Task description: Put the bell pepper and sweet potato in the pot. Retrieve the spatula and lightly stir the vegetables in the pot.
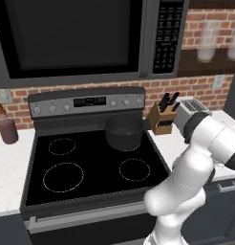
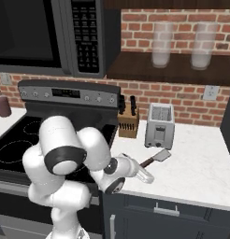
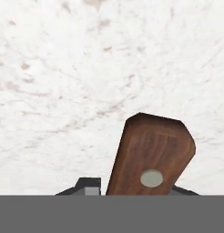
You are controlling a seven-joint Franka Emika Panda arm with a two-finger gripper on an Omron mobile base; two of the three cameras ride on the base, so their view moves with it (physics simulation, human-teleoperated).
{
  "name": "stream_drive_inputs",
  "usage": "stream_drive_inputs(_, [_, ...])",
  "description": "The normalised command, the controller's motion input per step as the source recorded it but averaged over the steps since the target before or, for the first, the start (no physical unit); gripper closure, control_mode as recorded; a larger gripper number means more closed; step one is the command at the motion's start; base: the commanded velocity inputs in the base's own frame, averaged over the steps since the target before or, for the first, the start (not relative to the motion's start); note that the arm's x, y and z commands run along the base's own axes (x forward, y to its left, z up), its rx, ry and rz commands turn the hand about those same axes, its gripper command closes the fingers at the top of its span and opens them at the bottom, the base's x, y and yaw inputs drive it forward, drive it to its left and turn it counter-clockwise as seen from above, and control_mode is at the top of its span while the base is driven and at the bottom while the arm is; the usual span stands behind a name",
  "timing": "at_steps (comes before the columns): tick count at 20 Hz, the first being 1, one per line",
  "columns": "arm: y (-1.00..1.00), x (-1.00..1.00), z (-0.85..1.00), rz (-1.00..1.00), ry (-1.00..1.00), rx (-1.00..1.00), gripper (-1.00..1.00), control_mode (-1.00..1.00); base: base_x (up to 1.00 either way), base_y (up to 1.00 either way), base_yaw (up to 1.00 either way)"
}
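Hand view has the spatula's (image 3: 150, 157) brown wooden handle end sitting right between the dark fingertips (image 3: 89, 185), so the gripper (image 3: 132, 191) looks clamped on it, though the pads are mostly cut off and I can't be sure. Right base view shows the spatula (image 2: 156, 158) low over the white counter (image 2: 196, 158), just near the toaster (image 2: 159, 125). The pot (image 1: 124, 132) is on the far right burner of the stove (image 1: 90, 167), well left of it. Worry: it's gripped at the very handle end, so swinging over could make it pivot or slip out.
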Motion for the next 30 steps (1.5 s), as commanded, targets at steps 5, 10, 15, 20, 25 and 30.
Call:
stream_drive_inputs(5, [-0.09, -0.05, 1.00, -0.01, 0.00, 0.26, 1.00, -1.00, 0.00, 0.00, 0.00])
stream_drive_inputs(10, [-0.13, 0.00, 1.00, -0.04, 0.02, 0.25, 1.00, -1.00, 0.00, 0.00, 0.00])
stream_drive_inputs(15, [-0.20, -0.05, 1.00, -0.04, 0.14, 0.28, 1.00, -1.00, 0.00, 0.00, 0.00])
stream_drive_inputs(20, [-0.11, -0.35, 1.00, -0.03, 0.14, 0.29, 1.00, -1.00, 0.00, 0.00, 0.00])
stream_drive_inputs(25, [0.03, -0.77, 1.00, -0.09, 0.05, 0.34, 1.00, -1.00, 0.00, 0.00, 0.00])
stream_drive_inputs(30, [0.31, -0.66, 0.83, -0.28, 0.00, 0.42, 1.00, -1.00, 0.00, 0.00, 0.00])
